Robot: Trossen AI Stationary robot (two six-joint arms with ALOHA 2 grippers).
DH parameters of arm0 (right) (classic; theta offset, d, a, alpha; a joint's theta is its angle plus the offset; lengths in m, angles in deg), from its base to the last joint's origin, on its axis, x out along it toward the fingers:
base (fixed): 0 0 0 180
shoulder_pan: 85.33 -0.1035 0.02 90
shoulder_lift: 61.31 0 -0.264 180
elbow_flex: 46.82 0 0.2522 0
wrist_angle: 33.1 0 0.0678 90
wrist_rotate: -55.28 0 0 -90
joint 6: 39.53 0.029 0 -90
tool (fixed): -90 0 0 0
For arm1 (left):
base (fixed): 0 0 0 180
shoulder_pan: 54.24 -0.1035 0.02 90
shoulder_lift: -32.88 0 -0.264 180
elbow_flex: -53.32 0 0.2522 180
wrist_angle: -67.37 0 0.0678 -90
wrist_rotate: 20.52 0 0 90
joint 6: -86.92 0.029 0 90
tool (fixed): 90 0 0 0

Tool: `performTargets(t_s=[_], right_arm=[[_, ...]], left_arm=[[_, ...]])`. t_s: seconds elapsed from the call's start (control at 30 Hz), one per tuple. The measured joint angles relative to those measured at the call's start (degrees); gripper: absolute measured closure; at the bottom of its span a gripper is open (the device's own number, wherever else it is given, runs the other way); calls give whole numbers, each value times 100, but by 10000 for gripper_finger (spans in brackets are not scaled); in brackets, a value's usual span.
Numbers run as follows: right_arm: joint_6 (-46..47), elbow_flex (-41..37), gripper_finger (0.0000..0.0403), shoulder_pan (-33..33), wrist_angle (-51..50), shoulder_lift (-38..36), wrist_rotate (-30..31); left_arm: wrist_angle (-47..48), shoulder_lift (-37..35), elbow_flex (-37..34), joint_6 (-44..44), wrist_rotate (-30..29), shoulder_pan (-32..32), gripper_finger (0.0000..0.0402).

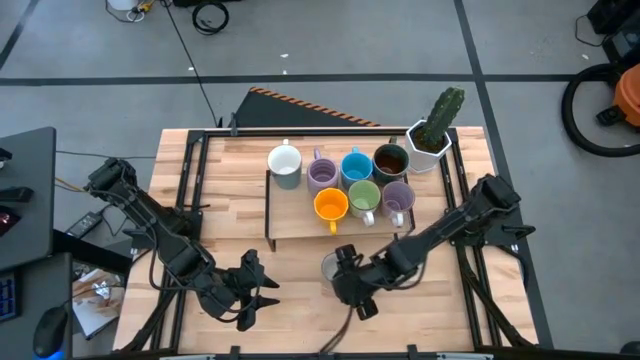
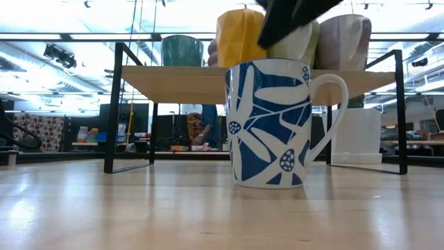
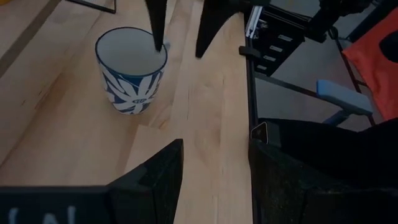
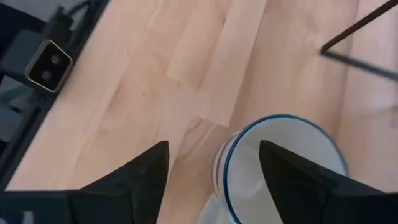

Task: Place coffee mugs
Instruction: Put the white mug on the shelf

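A white mug with a blue leaf pattern (image 1: 327, 266) (image 2: 270, 125) (image 3: 132, 71) (image 4: 280, 162) stands upright on its base on the wooden table, in front of the rack, handle toward the table's right. My right gripper (image 1: 342, 268) (image 4: 211, 149) is open just above its rim, one finger over the opening and one outside the wall, touching nothing that I can see. Several mugs stand on the rack's shelf (image 1: 300, 225): white (image 1: 285, 165), lavender (image 1: 322, 175), blue (image 1: 356, 167), dark brown (image 1: 390, 160), green (image 1: 364, 197), orange (image 1: 331, 206), lavender (image 1: 398, 198). My left gripper (image 1: 258, 295) (image 3: 214, 162) waits open near the table's near edge.
A white faceted planter with a cactus (image 1: 432, 138) stands at the rack's far right corner. The rack's black legs (image 2: 111, 111) frame room under the shelf. Bare table lies between the two grippers. Black frame rails (image 1: 185, 190) run along the table's left and right sides.
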State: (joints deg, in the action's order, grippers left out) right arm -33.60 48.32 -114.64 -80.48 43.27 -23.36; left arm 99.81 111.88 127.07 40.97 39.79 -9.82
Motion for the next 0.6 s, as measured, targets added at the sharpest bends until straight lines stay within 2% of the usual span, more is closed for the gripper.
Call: performTargets(t_s=[0.3,0.47,0.6], right_arm=[[452,-75,135,-530,-566,-523,592],[1240,-830,136,-1052,-673,-930,1197],[1939,-1565,136,-1399,-365,-1398,1820]], left_arm=[[21,0,0,-22,145,47,214],[22,0,2,-33,149,52,214],[25,0,1,-37,146,46,214]])
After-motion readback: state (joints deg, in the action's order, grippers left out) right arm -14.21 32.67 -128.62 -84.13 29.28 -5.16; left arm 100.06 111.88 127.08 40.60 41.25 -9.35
